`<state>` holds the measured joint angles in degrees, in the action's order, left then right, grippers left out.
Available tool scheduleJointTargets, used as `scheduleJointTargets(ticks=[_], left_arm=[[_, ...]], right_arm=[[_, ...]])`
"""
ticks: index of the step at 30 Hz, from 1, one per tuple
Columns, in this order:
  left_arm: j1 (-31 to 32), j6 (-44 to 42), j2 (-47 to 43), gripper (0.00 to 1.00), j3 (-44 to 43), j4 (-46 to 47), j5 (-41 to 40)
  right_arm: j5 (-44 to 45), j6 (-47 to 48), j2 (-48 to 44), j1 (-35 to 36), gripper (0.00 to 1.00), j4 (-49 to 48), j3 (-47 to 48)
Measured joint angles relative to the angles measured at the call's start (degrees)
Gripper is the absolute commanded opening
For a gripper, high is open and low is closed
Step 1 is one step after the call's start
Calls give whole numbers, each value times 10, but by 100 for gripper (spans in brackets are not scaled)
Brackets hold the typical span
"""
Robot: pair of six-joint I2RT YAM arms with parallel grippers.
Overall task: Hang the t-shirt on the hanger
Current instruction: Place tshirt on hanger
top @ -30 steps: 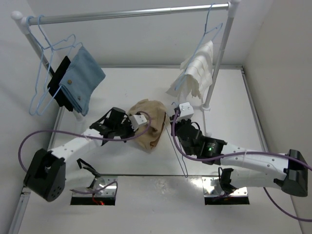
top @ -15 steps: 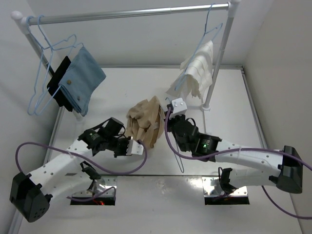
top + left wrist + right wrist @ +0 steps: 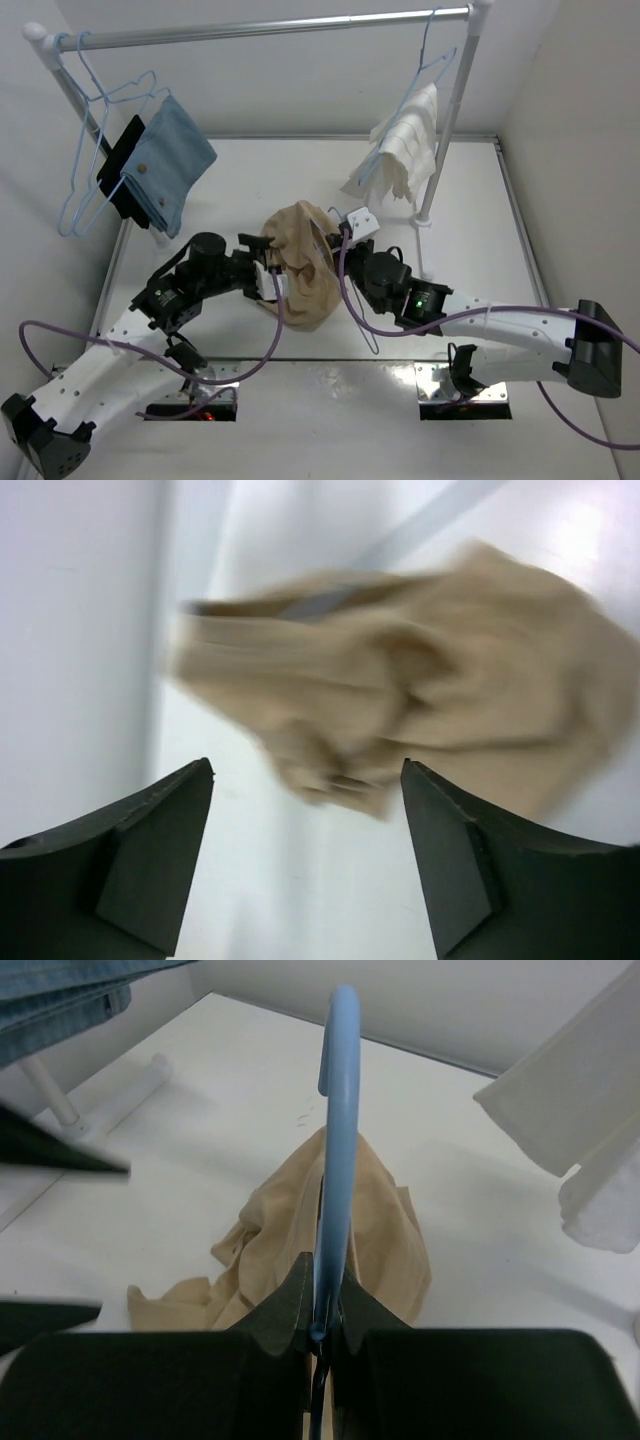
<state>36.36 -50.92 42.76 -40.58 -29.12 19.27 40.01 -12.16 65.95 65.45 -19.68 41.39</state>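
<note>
The tan t-shirt (image 3: pixel 300 268) hangs bunched against the light-blue hanger (image 3: pixel 358 318), which stands upright above the table's middle. My right gripper (image 3: pixel 347 232) is shut on the hanger's hook (image 3: pixel 336 1130), fingers (image 3: pixel 290 1300) pinching the wire at its neck, with the t-shirt (image 3: pixel 270 1240) draped below. My left gripper (image 3: pixel 272 284) sits just left of the t-shirt, open. In its wrist view the two dark fingers (image 3: pixel 160 850) stand wide apart with nothing between them, and the blurred t-shirt (image 3: pixel 400 700) is just beyond the tips.
A white clothes rail (image 3: pixel 270 28) spans the back. A blue cloth (image 3: pixel 165 160) and spare blue hangers (image 3: pixel 85 190) hang at its left end. A white cloth (image 3: pixel 400 150) hangs beside the right post (image 3: pixel 445 130). Walls enclose the table.
My left gripper has opened and let go of the t-shirt, and its arm has swung up and back. The t-shirt has dropped lower and spread. The right gripper edged left with the hanger.
</note>
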Motion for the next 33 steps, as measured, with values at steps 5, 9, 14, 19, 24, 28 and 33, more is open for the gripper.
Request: scheduleJointTargets(ticks=[5,9,14,19,24,28,33], left_arm=[[-16,-3,32,87,-24,115,-34],[-53,-34,169,92,-121,117,-14],[-75,-118,254,93,-140,95,37],[-92,-198,328,92,-205,39,66],[-112,-254,379,75,-243,22,76],[-112,-291,405,58,-244,-7,84],[-110,-328,412,19,-245,-64,90]], right_arm=[[-28,0,-3,0,0,-17,-22],[-46,0,-3,0,0,-23,-28],[-66,0,-3,0,0,-24,-28],[-76,1,-3,0,0,-24,-28],[-89,2,-3,0,0,-24,-28],[-93,2,-3,0,0,-24,-28],[-93,4,-3,0,0,-21,-28]])
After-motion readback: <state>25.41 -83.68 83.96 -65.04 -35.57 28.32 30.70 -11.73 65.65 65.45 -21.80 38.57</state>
